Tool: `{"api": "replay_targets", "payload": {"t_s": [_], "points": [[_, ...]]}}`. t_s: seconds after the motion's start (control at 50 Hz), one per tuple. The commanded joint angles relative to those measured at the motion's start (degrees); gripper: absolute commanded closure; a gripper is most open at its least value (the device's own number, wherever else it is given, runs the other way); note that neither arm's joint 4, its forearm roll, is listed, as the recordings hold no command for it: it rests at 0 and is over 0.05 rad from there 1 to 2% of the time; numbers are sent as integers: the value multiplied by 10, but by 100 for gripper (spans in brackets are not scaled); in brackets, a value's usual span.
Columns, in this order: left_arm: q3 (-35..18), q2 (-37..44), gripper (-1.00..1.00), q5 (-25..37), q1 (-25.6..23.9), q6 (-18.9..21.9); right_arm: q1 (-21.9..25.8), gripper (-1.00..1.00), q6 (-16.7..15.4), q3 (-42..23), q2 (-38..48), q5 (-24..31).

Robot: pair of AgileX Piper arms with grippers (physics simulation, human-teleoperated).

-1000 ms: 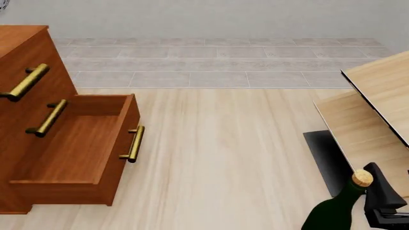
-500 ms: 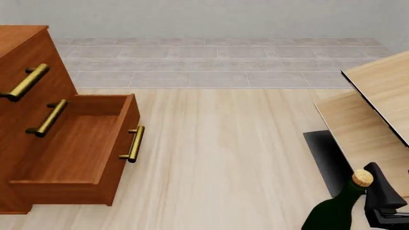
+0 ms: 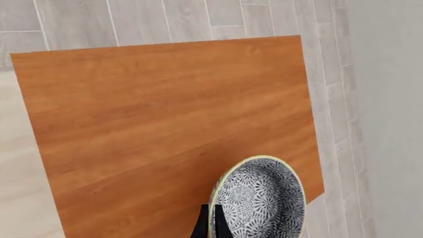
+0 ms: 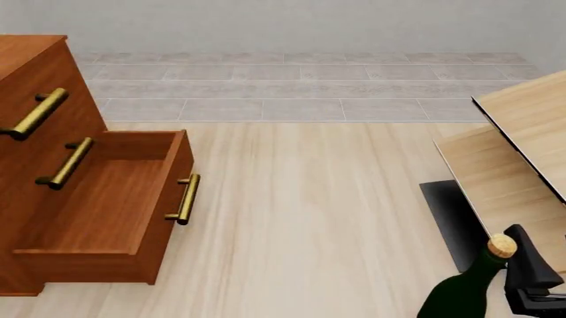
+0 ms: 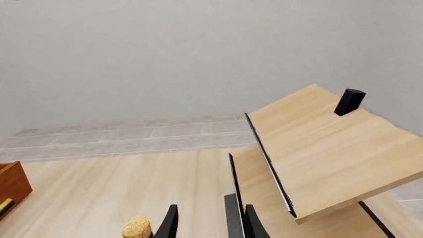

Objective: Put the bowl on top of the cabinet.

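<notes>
The left wrist view looks straight down on the reddish-brown top of the cabinet (image 3: 165,114). The bowl (image 3: 261,198), grey-white with a speckled floral inside, is over one corner of that top, partly past its edge. My left gripper (image 3: 209,225) is shut on the bowl's rim, one dark finger on each side. I cannot tell whether the bowl touches the wood. In the front view the cabinet (image 4: 36,73) stands at the left, and the bowl and left arm are out of view. My right gripper (image 4: 531,278) sits low at the right, open with nothing between its fingers (image 5: 235,218).
The cabinet's lower drawer (image 4: 106,199) is pulled out and empty, its brass handle facing the middle. A dark green corked bottle (image 4: 464,291) stands right beside my right gripper. Pale light-wood furniture with black edges (image 4: 521,152) fills the right side.
</notes>
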Motion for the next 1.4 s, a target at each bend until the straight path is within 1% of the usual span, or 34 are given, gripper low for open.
{"api": "replay_targets", "payload": {"t_s": [0.02,0.08,0.1,0.18,0.22,0.36,0.66,0.68,0.76,1.2,1.28,1.3,1.34,1.36,1.4], "points": [[3,10,100,0,11,6,0,-100,2,0,0,-1],[3,15,100,0,19,11,-1,-100,2,0,0,-2],[-1,16,100,0,8,6,-1,-100,2,0,0,-1],[0,20,100,0,19,14,-1,-100,2,-2,0,0],[0,20,100,0,13,10,-1,-100,2,-3,0,0],[-2,25,100,0,16,19,-2,-100,3,-2,0,0],[-2,16,100,0,10,21,-2,-100,5,0,0,-3],[-10,18,100,0,3,21,-2,-100,5,0,0,-3],[-6,13,100,0,9,24,-3,-100,6,-2,0,-1],[-14,-7,100,0,-1,25,-3,-100,7,-3,0,-3],[-19,-10,100,0,4,29,-3,-100,7,-3,0,-3],[-34,-11,-100,0,5,31,-3,-100,7,-2,0,-3],[-36,-11,-100,0,14,37,-3,-100,6,-2,0,-4],[-32,-13,-100,0,12,31,-2,-100,6,-1,0,-5],[-37,-13,-100,0,10,31,-2,-100,6,0,0,-6]]}}
